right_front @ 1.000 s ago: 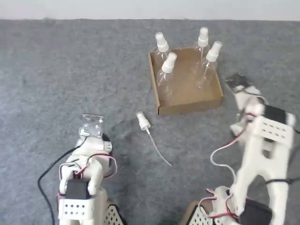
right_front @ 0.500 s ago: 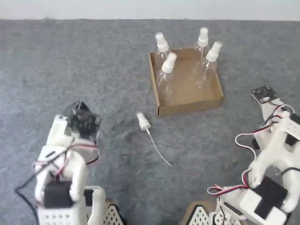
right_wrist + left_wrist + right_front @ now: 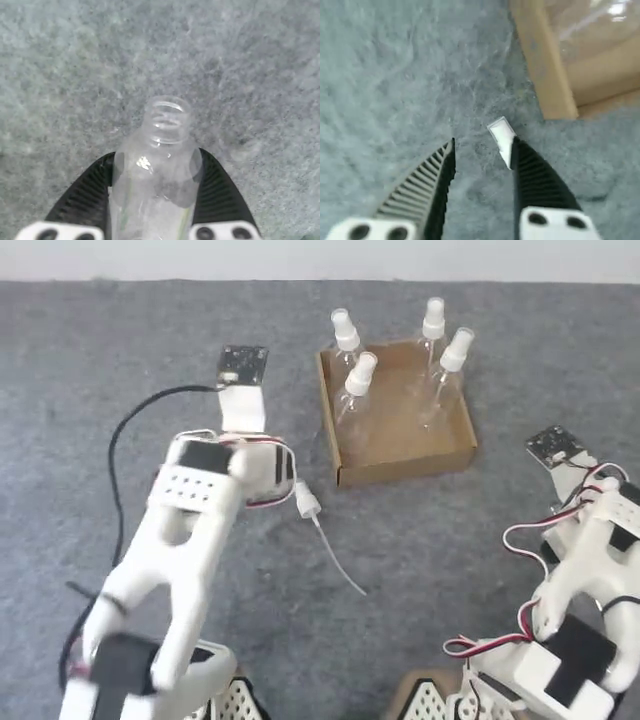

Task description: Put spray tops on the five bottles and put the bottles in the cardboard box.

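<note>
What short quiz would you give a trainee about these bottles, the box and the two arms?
1. How many bottles with spray tops stand in the cardboard box? A three, B four, C five.
2. True or false: the right end effector is shut on a bottle without a top.
3. Which end effector is open beside the loose spray top?
Key: 1 B. 2 true. 3 the left end effector.
</note>
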`<action>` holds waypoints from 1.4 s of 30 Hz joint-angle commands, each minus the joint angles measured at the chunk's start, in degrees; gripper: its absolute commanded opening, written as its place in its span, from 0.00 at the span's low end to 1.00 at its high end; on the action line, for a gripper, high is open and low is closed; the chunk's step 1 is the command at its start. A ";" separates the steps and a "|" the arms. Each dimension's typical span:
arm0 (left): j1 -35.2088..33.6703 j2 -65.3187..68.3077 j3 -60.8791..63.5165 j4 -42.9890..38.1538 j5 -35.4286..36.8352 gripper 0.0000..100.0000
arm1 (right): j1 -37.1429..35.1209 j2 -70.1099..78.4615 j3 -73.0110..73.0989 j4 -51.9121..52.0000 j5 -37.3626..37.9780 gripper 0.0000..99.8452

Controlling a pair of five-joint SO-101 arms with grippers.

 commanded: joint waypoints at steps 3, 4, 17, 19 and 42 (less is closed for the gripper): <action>2.46 9.76 -3.47 -4.22 9.49 0.23 | 0.40 -0.57 -3.25 0.48 0.97 0.02; 2.64 10.64 -3.56 -4.31 9.76 0.23 | 0.40 -0.57 -3.25 0.48 0.97 0.02; 4.40 22.77 -4.70 -6.59 9.14 0.24 | 0.66 -0.57 -3.25 0.48 0.79 0.02; 4.13 24.09 -5.76 -6.33 5.89 0.23 | 0.66 -0.57 -3.25 0.48 0.79 0.02; 0.35 25.05 -6.99 -6.24 -6.77 0.05 | 0.40 -0.57 -0.44 0.48 0.79 0.02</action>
